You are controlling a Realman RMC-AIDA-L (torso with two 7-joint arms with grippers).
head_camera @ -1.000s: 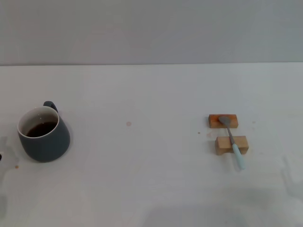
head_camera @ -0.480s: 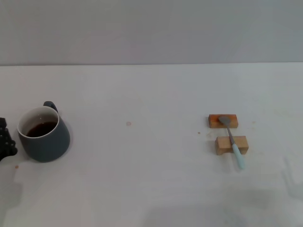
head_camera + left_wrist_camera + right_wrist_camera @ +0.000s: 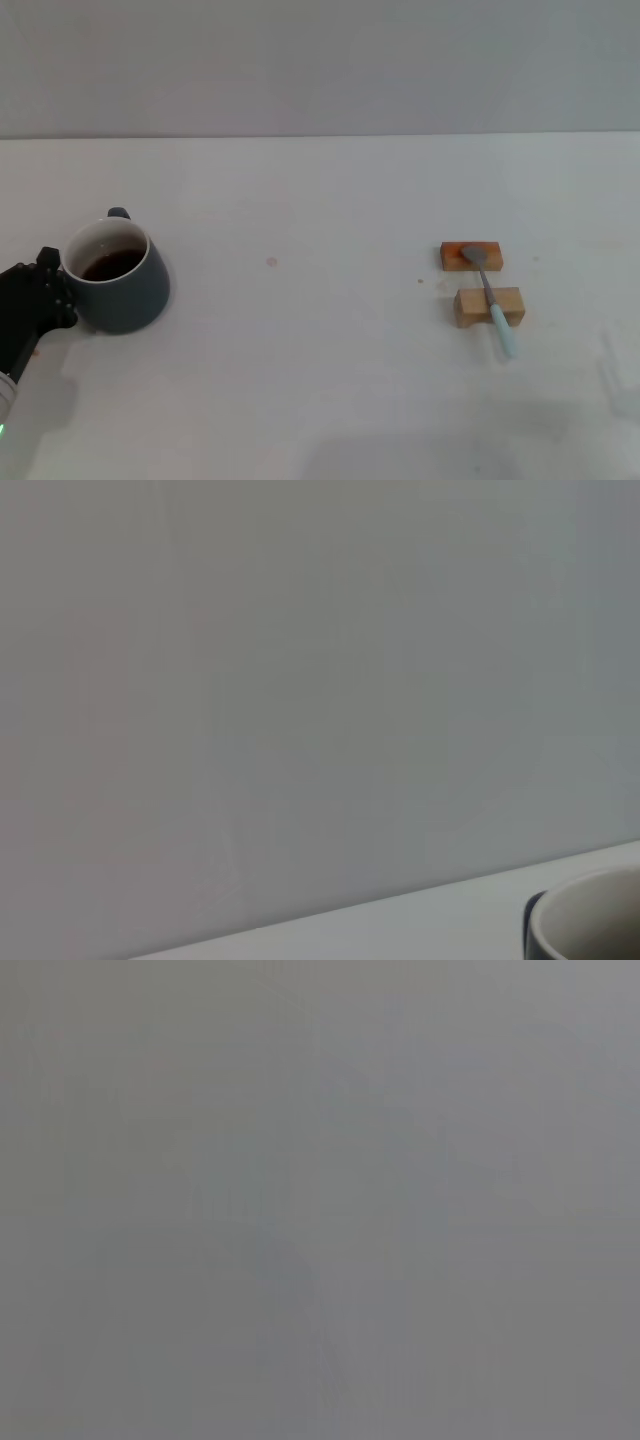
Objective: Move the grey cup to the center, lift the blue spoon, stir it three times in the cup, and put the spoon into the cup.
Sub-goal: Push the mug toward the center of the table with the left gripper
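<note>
The grey cup (image 3: 127, 292), a squat dark mug with dark liquid inside, stands at the table's left side with its handle pointing to the back. My left gripper (image 3: 52, 292), black, comes in from the left edge and is pressed against the cup's left wall. A piece of the cup's rim (image 3: 590, 920) shows in the left wrist view. Far to the right lies the blue spoon (image 3: 490, 296), resting across two wooden blocks with its pale blue handle toward the front. My right gripper is out of view.
The two wooden blocks (image 3: 471, 256) (image 3: 474, 306) under the spoon sit on the white table (image 3: 320, 380) at the right. A small pink mark (image 3: 271, 262) lies near the middle. A plain grey wall runs behind the table.
My left gripper has come in from the left edge up to the cup. The cup has shifted to the right and slightly back, its handle turning a little.
</note>
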